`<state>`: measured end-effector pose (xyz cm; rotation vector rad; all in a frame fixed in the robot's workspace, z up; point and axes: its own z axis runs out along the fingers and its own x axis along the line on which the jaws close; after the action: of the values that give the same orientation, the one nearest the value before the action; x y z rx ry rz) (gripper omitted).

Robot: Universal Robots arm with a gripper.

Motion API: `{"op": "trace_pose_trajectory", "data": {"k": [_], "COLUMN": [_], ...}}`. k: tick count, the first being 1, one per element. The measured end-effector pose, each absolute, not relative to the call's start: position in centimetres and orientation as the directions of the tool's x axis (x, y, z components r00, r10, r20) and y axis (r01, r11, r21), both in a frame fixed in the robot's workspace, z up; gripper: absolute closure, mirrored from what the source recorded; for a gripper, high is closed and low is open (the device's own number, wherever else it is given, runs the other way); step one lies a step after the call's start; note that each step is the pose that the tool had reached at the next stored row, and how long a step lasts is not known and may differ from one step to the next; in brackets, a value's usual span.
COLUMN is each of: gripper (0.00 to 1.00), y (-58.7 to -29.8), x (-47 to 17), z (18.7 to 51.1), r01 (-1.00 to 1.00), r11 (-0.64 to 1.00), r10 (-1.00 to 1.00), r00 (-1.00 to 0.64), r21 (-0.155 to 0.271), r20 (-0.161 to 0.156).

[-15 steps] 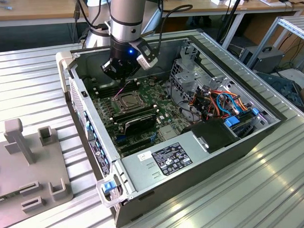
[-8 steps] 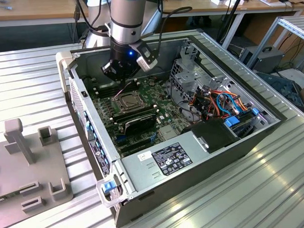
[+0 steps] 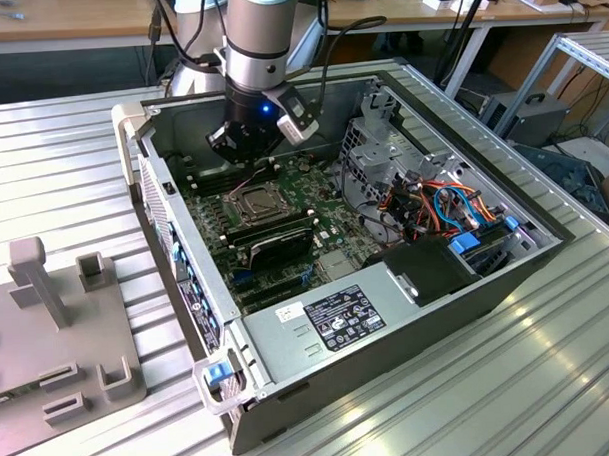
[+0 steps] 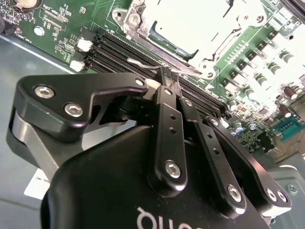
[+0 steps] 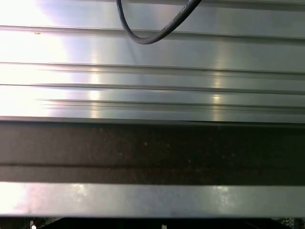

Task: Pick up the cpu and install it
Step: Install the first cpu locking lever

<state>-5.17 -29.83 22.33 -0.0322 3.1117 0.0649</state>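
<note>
The cpu (image 4: 190,21) is a pale silver square lying flat inside the socket (image 3: 254,202) on the green motherboard (image 3: 318,192), with the socket's metal frame around it. My gripper (image 4: 169,76) hangs just beside the socket, over the black memory slots (image 4: 114,50). Its two black fingers (image 4: 164,119) are shut, tip against tip. A thin wire lever (image 4: 143,63) of the socket runs right up to the tips; whether they pinch it I cannot tell. In the exterior view the gripper (image 3: 240,150) sits low inside the open computer case, at the far side of the socket.
The case's walls (image 3: 175,243) ring the board. A long black card (image 3: 270,244) lies in front of the socket, a power supply (image 3: 338,317) nearer still, a drive cage (image 3: 382,145) and coloured cables (image 3: 434,203) on the exterior view's right. A grey fixture (image 3: 58,327) stands on the ribbed table (image 5: 152,71).
</note>
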Motion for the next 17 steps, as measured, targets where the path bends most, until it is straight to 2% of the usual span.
{"op": "trace_pose_trajectory", "data": {"k": [17], "gripper": [0.89], "y": [-29.83], "x": [-5.13], "z": [21.81], "r01": [-0.021], "r11": [0.999], "r10": [-0.02], "r00": [-0.999], "r21": [0.041], "r20": [-0.03]}}
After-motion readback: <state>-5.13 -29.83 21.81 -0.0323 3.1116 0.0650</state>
